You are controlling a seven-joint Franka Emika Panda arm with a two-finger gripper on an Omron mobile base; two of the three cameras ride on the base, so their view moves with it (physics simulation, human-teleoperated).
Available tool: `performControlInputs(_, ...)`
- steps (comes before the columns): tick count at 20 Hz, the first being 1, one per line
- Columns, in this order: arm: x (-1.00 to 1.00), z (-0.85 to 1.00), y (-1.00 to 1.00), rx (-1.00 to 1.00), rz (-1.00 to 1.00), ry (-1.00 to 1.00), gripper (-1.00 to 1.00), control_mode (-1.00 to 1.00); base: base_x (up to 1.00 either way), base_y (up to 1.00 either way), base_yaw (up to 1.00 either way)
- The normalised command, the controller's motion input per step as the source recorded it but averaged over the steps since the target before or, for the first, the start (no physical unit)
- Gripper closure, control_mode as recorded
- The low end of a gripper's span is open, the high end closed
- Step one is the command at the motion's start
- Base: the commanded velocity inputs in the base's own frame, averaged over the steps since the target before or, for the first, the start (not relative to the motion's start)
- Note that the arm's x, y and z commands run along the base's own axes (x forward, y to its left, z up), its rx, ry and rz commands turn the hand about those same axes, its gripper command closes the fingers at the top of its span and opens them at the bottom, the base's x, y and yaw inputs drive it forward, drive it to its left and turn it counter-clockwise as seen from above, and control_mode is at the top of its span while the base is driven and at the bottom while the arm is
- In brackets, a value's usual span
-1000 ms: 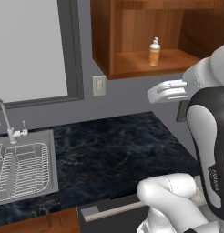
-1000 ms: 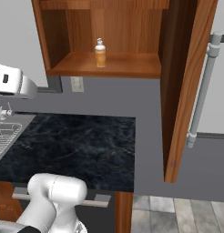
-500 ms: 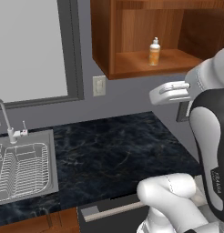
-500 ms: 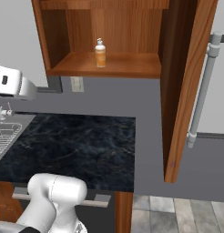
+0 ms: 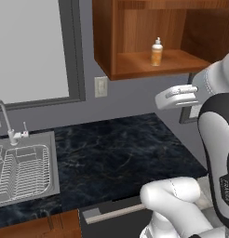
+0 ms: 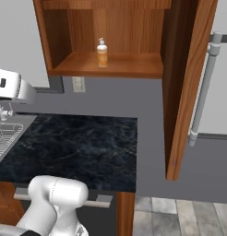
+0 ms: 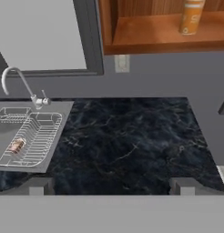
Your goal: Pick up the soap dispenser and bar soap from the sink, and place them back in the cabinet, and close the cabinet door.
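Gripper (image 7: 109, 185): your jaws stand wide apart and hold nothing, the two fingertips (image 7: 37, 185) raised well above the bench (image 7: 127, 145).

Bench: black marbled top, directly below your hand.

Sink (image 7: 63, 136): steel basin set into the bench at its left end in the hand view, with a wire rack (image 7: 36, 136) and a curved faucet (image 7: 18, 84).

Bar soap (image 7: 16, 146): small reddish block lying inside the sink.

Cabinet (image 6: 106, 67): open wooden wall unit above the bench.

Soap dispenser (image 6: 102, 53): you see it upright on the cabinet floor.

Cabinet door (image 6: 189, 87): swung wide open, long silver handle (image 6: 204, 90) on the white fridge beside it.
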Motion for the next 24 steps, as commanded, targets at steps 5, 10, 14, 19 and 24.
performControlInputs(5,0.0,0.0,0.0,0.0,0.0,0.0,-1.0,1.0,-0.21,0.53,0.0)
performControlInputs(10,0.0,0.0,0.0,0.0,0.0,0.0,-1.0,1.0,-0.01,0.93,0.0)
performControlInputs(14,0.0,0.0,0.0,0.0,0.0,0.0,-1.0,1.0,0.0,1.0,0.04)
performControlInputs(19,0.0,0.0,0.0,0.0,0.0,0.0,-1.0,1.0,0.0,0.95,0.07)
performControlInputs(24,0.0,0.0,0.0,0.0,0.0,0.0,-1.0,1.0,0.0,0.63,0.13)
